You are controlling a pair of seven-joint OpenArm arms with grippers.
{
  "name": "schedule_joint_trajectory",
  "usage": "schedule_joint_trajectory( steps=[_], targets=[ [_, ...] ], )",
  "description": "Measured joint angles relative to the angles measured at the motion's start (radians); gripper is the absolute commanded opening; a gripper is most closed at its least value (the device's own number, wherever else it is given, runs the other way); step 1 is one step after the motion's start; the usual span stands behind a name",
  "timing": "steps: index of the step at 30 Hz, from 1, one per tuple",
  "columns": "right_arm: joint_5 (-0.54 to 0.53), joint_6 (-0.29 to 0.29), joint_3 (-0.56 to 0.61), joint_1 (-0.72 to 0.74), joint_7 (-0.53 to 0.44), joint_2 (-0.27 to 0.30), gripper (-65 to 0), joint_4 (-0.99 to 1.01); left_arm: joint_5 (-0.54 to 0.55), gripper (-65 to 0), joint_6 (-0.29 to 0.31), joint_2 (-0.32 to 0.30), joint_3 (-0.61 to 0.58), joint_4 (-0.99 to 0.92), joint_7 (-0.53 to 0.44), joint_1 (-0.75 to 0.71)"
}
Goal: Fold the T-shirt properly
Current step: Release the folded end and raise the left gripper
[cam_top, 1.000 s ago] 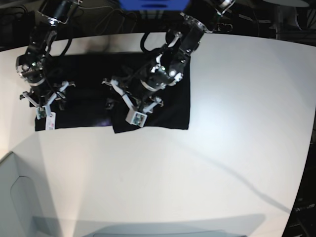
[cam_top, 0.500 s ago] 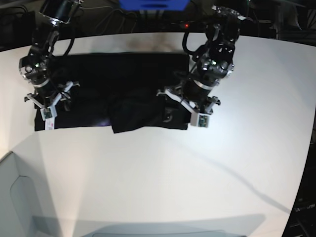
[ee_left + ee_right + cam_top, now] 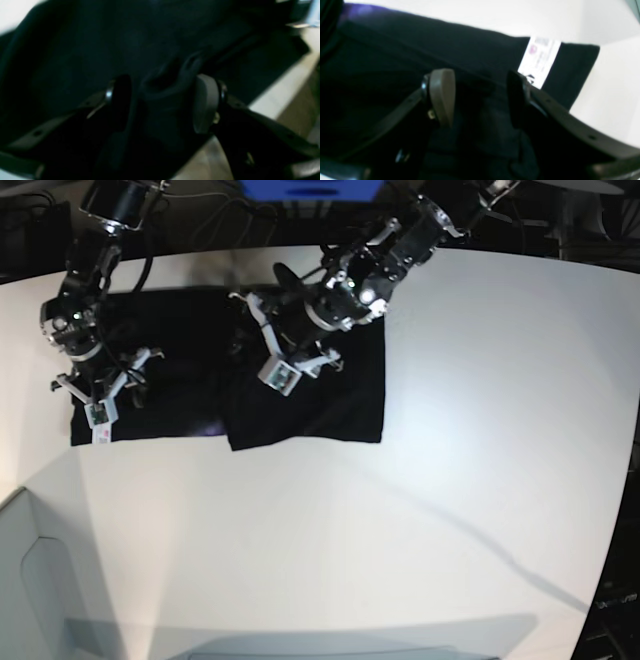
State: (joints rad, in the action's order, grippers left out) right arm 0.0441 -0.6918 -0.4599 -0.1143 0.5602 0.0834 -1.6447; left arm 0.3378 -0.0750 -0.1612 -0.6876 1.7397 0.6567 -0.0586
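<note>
The large plain black soft-fabric T-shirt [image 3: 300, 395] lies partly folded on the far-left part of the white round table [image 3: 480, 480], with a doubled panel nearer the middle and a flatter stretch running out to the left. The step in hand looks like a mid-fold regrasp, with both grippers well above the cloth. The left gripper [image 3: 285, 360] sits over the far edge of the doubled panel; in its wrist view the left gripper [image 3: 160, 102] has its jaws apart with a raised ridge of black cloth between the pads, but the pads are well above it, so nothing is held. The right gripper [image 3: 100, 395] hangs over the left end; in its wrist view the right gripper [image 3: 477, 97] is spread wide with cloth under the gap, nothing pinched. Next move probably calls for both to close on a fabric edge and carry it across evenly, else the fold skews. Only the right wrist view shows the white printed tag [image 3: 540, 62] clearly, at the shirt's edge; only the base view shows the overall layout. No orange or purple print is clearly visible.
</note>
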Motion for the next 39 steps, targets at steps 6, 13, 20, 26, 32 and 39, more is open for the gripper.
schedule_joint_trajectory(
  steps=[6,13,20,26,32,39],
  targets=[
    [0.0,0.0,-0.009,0.0,-0.001,0.024,-31.5,0.0,0.003,-28.1,0.0,0.001,-0.187,0.0,-0.002,0.093],
    [0.0,0.0,-0.076,0.004,0.004,0.021,-31.4,-0.011,0.004,-28.1,0.01,-0.084,-0.108,0.136,-0.003,0.044],
    [-0.002,0.0,-0.077,0.007,-0.002,0.019,-27.2,-0.106,0.0,-27.6,0.01,-0.15,0.288,0.214,-0.003,-0.103],
    [-0.008,0.0,-0.129,0.005,-0.003,0.018,-25.0,-0.136,0.002,-27.5,0.007,-0.146,0.51,0.14,-0.002,-0.165],
    [-0.005,0.0,-0.218,0.057,0.087,0.003,-24.8,-0.02,0.004,-27.5,0.008,-0.132,0.58,0.044,-0.002,-0.162],
    [-0.004,0.0,-0.27,0.08,0.15,0.008,-24.7,0.08,0.084,-27.5,0.008,-0.127,0.579,0.011,-0.003,-0.159]
  ],
)
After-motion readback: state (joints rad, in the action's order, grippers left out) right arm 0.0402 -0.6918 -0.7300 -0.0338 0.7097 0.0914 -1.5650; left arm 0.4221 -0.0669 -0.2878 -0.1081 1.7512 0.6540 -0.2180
